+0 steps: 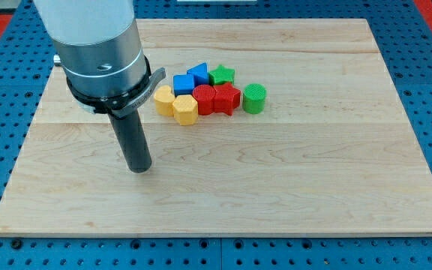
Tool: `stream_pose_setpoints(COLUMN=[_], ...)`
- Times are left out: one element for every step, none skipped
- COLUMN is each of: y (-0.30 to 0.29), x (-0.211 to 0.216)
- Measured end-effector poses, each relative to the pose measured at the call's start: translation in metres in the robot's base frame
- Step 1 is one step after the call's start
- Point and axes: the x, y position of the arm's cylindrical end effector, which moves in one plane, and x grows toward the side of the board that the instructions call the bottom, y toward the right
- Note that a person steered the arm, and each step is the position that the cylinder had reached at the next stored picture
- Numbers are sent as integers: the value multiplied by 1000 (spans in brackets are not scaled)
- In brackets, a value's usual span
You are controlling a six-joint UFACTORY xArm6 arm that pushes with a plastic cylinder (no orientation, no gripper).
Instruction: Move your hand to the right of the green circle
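So your tip [139, 169] is sitting on the counter [313, 172] over toward its left edge, well clear of the blocks. The green circle [253, 98] is a little above mid-counter, at the right end of the cluster, just beside the red blocks [217, 99]. There's no gripper on this arm, only the rod.

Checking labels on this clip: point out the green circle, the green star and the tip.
green circle [253, 97], camera view, middle of its top face
green star [221, 74], camera view, centre of its top
my tip [139, 169], camera view, rod's very bottom end
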Motion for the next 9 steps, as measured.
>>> stream_pose_setpoints(y=[0,7,19,44,100,168,183,229,178], x=[0,0,0,0,-5,-24,-85,-155,-180])
